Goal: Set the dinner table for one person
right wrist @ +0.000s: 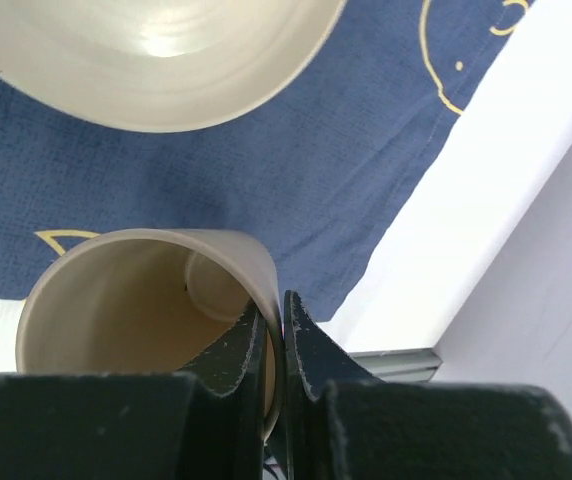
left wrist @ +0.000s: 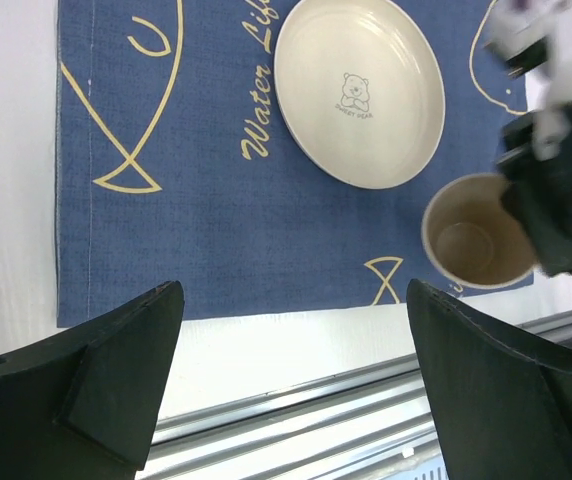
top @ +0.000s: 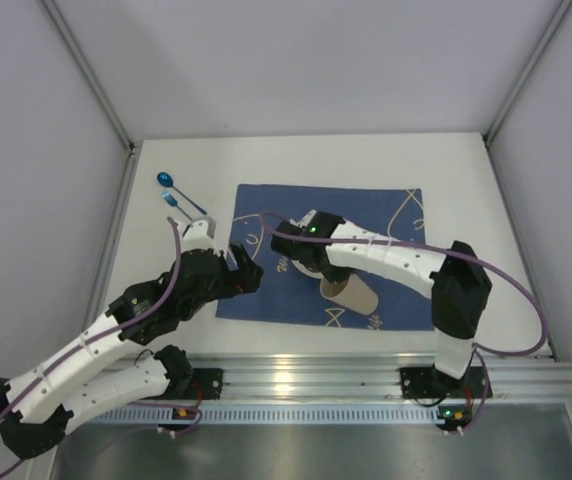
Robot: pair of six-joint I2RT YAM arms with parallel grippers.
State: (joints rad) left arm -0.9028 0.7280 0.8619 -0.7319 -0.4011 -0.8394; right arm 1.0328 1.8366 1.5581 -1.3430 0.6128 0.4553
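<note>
The white dinner table [top: 461, 190] bears a dark blue mat [top: 366, 210] with fish drawings. My right gripper [right wrist: 283, 310] is shut on the rim of a tan cup [right wrist: 116, 310], one finger inside and one outside. The cup [top: 353, 293] sits tilted over the mat's near edge. A cream plate [left wrist: 359, 90] lies on the mat beside it; in the top view my right arm hides it. My left gripper [left wrist: 291, 300] is open and empty above the mat's near left corner [top: 249, 262]. The cup [left wrist: 476, 235] and the right gripper [left wrist: 556, 200] also show in the left wrist view.
A blue spoon [top: 166, 180] and a blue fork [top: 181, 203] lie on the white table at the far left, beyond the mat. A metal rail [top: 366, 375] runs along the near edge. Grey walls close in the left, right and back.
</note>
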